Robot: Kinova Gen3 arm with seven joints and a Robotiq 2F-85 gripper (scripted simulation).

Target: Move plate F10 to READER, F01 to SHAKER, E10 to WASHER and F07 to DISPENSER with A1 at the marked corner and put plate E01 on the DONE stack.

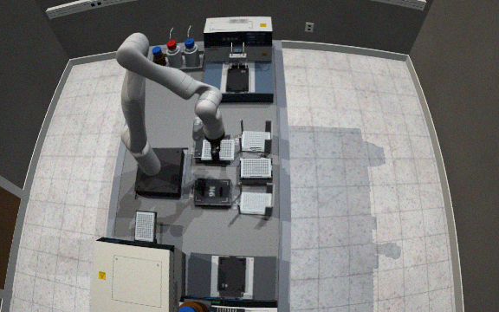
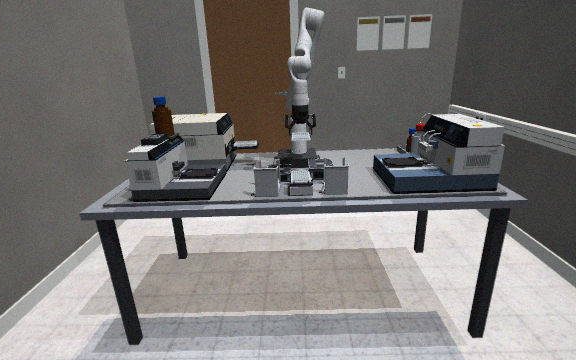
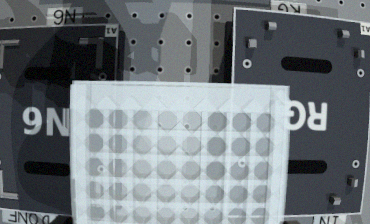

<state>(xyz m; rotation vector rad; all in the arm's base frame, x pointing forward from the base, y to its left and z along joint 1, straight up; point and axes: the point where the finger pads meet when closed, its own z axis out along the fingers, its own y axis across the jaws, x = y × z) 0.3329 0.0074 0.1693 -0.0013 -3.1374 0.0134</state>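
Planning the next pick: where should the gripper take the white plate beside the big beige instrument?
Across its long sides at mid-length, from straight above: the plate lies flat, open on top, with the beige housing against one short end. The gripper currently carries another plate.
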